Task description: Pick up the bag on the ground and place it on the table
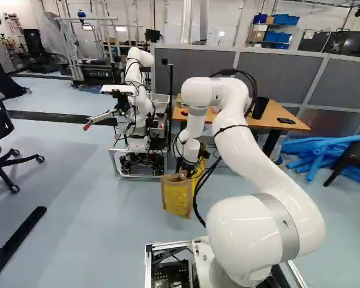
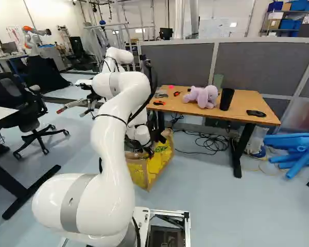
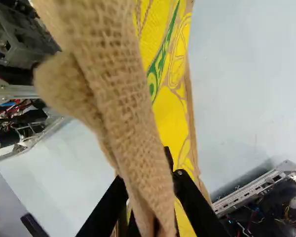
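Item: one bag (image 2: 157,163), tan woven material with yellow and green print. Location: low over the floor (image 2: 221,200), at 12 o'clock from the base, beneath the arm's (image 2: 110,154) reach. Whether its bottom touched the floor or hung just off it could not be told for certain; the arm covered part of it in both base views.

Item: one gripper (image 3: 149,182), black, clenched on the bag's handle (image 3: 118,98). The woven strap ran between the two fingers, with one on either side. The bag's printed side showed beyond the strap.

Item: one desk (image 2: 239,110), wooden top, at 1 o'clock from the base, beyond the bag and well above it. Contents: lilac plush toy (image 2: 201,96); black cup (image 2: 227,99), just beside the toy; dark flat object (image 2: 255,113) near the desk's end.

Item: another robot (image 1: 141,57), at 11 o'clock, apart from the desk.

Status of work: grasp made, by all appearances. Outstanding: a clear lift, the carry toward 1 o'clock, the setting down and the release. Judged under half complete. Caution: the bag probably needed raising well above the desk's edge, and its soft handle might have let it swing into the toy or the cup.
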Available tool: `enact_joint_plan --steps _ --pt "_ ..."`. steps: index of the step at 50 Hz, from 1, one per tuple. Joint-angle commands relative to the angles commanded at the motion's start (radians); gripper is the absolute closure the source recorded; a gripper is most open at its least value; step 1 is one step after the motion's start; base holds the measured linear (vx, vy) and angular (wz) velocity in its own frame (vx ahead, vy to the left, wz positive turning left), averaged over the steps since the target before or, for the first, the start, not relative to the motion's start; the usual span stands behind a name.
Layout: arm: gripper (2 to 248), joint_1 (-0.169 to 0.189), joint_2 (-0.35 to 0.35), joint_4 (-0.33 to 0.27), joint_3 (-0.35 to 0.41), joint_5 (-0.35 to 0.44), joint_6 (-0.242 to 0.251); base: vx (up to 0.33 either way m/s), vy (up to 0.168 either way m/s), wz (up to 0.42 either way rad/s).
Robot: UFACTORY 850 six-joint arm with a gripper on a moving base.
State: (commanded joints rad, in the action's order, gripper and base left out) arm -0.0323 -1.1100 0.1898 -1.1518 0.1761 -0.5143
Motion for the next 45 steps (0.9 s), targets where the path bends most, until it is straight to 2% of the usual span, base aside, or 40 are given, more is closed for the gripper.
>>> enact_joint_plan --steps 45 --pt "228 0.0 0.17 0.0 0.121 0.0 0.473 0.0 0.0 0.0"
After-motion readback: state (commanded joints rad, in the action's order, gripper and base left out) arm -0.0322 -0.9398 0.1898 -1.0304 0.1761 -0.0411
